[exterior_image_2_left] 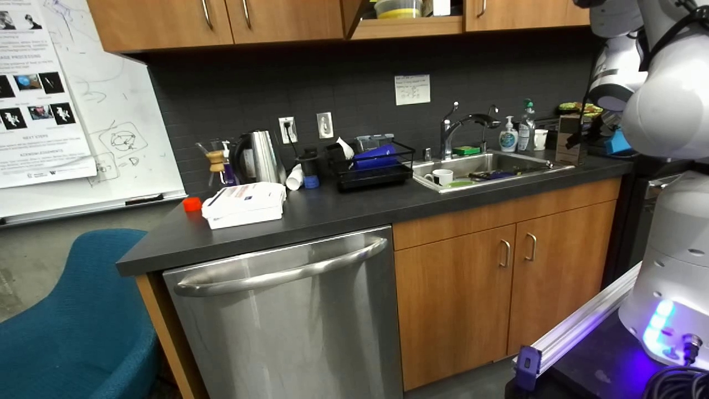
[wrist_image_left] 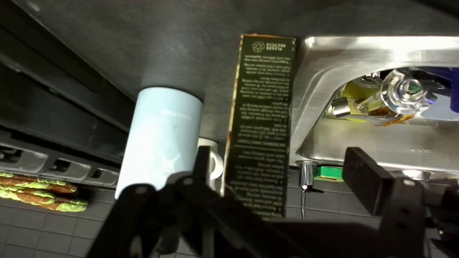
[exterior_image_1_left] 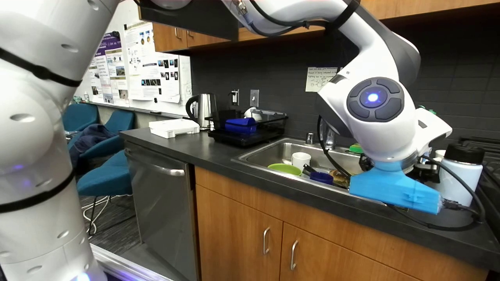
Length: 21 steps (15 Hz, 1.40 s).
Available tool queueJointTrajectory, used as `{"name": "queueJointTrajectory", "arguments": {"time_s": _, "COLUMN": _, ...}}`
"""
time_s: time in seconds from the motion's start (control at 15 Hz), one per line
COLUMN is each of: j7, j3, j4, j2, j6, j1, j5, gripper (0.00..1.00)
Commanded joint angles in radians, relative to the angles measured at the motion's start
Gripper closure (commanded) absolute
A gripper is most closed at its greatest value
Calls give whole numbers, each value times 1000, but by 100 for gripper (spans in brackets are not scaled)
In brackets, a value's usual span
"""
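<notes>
Spotting the tool [wrist_image_left: 283, 172] in the wrist view, we called it at once: fingers [wrist_image_left: 365, 179] well apart, nothing clamped! And there was the box [wrist_image_left: 261, 118], upright on the counter [wrist_image_left: 208, 46] just beside the sink [wrist_image_left: 358, 50], framed between those fingers. The finger away from the sink appeared nearer to the box, yet whether either one touched, we couldn't tell. Why so wide a spread? We judged it allowed for the box's breadth with room to spare. The box's printing ran upside down, probably because that camera rode inverted, since the wall tiles [wrist_image_left: 319, 200] lay low in view too. Standing on its small end, the box likely saved room in a tight row: the pale blue bottle [wrist_image_left: 161, 125] stood near it, with a white cup [wrist_image_left: 208, 144] behind, between the two. Over to the sink, in an exterior view: a green bowl [exterior_image_1_left: 285, 168], a white mug [exterior_image_1_left: 300, 159] and a blue cup [exterior_image_1_left: 321, 178] sat down inside, a sensible spot, we reckoned, for used dishes. The green sponge [exterior_image_2_left: 466, 151] lay by the tap [exterior_image_2_left: 446, 138], presumably to be within easy reach. And at the drying rack [exterior_image_2_left: 376, 177], a blue container [exterior_image_2_left: 374, 157] leaned at a tilt, perhaps so that water could drain!
</notes>
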State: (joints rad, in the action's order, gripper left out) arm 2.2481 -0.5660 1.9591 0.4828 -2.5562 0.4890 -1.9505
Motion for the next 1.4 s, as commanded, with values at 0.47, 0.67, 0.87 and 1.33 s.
{"name": "queueJointTrajectory", "arguments": {"time_s": 0.47, "j7": -4, "j3": 18, "j4": -3, "j2": -11, "j6": 15, "j1": 8, "j5": 8, "gripper": 82}}
{"name": "queueJointTrajectory", "arguments": {"time_s": 0.67, "j7": -4, "j3": 18, "j4": -4, "j2": -11, "j6": 12, "j1": 9, "j5": 9, "gripper": 87}}
{"name": "queueJointTrajectory", "arguments": {"time_s": 0.87, "j7": -3, "j3": 14, "j4": 5, "j2": -19, "j6": 22, "j1": 14, "j5": 17, "gripper": 87}}
{"name": "queueJointTrajectory", "arguments": {"time_s": 1.33, "j7": 8, "j3": 20, "j4": 40, "j2": -96, "j6": 27, "j1": -10, "j5": 57, "gripper": 87}}
